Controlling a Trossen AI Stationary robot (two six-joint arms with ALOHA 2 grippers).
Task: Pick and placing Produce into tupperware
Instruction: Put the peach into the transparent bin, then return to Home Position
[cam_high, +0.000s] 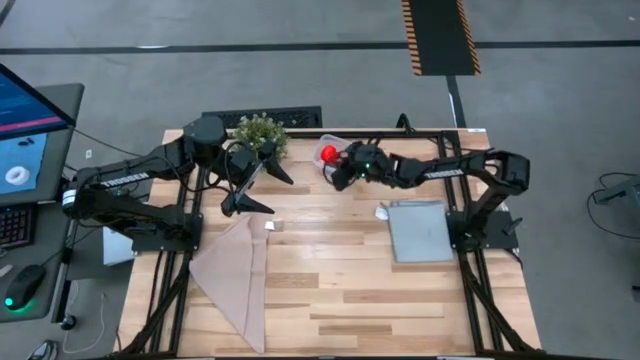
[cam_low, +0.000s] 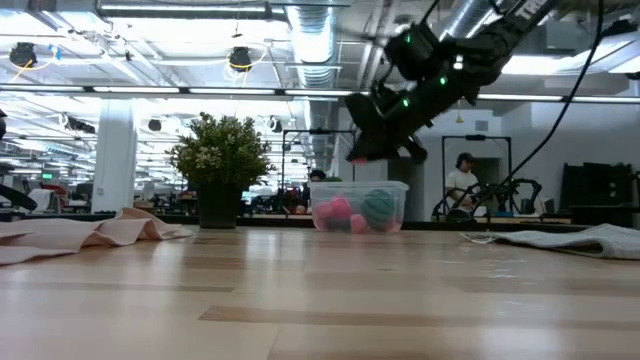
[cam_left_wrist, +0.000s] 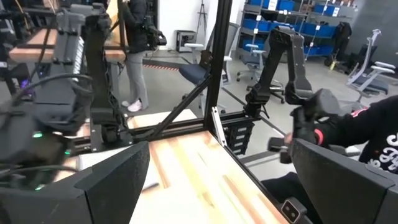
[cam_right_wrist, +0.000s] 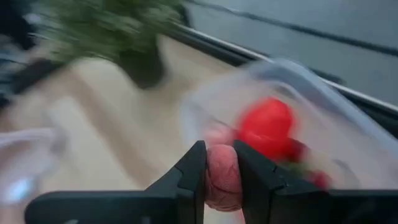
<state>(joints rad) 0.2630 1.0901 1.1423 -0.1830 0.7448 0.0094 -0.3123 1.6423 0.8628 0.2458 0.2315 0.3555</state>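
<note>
The clear tub (cam_low: 360, 208) stands at the table's far edge, right of the potted plant (cam_low: 220, 165). It holds pink pieces and the green striped ball (cam_low: 378, 207); the high view shows a red piece (cam_high: 327, 153) in it. My right gripper (cam_right_wrist: 222, 180) hangs above the tub's near side (cam_high: 338, 178), shut on a pink piece of produce (cam_right_wrist: 222, 173). In the right wrist view the tub (cam_right_wrist: 323, 106) with a red piece (cam_right_wrist: 267, 126) lies just beyond the fingers. My left gripper (cam_high: 268, 190) is open, off the table near the plant, touching nothing. My right gripper pinches the small pink piece (cam_right_wrist: 221, 168) between its two fingers (cam_right_wrist: 189, 177), at their free ends. The piece is lifted clear of the table and of the tub. The fingers slant down toward the tub from the table's right.
A beige cloth (cam_high: 235, 265) lies on the table's near left part. A flat grey sheet (cam_high: 418, 230) lies on the right, with a small white scrap (cam_high: 381, 211) beside it. A small pale item (cam_high: 274, 226) sits mid-table. People are in the room beyond.
</note>
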